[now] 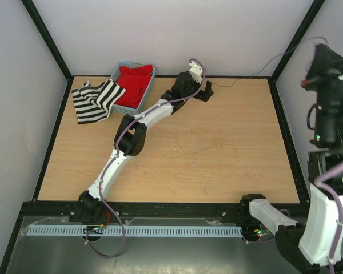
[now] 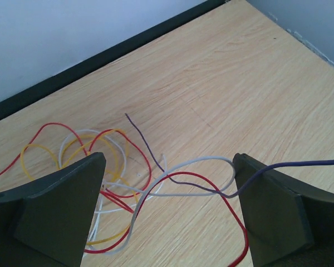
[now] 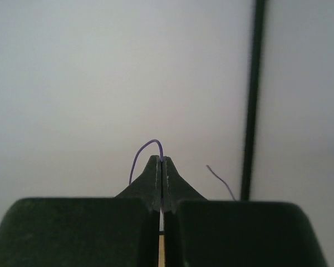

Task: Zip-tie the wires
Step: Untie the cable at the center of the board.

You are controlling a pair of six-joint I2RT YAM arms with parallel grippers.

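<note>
Wires (image 2: 125,183) loop near the table's (image 1: 217,160) 12 o'clock edge between the left gripper's (image 2: 168,158) spread fingers. Right gripper (image 3: 161,161), raised at 3 o'clock, pinches one purple strand (image 3: 154,140). Open wood toward 5 o'clock.

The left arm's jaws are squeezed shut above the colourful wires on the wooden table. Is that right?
Not quite. The left arm's jaws stand wide open, not squeezed shut, above the colourful wires on the wooden table. The left wrist view shows it.
</note>
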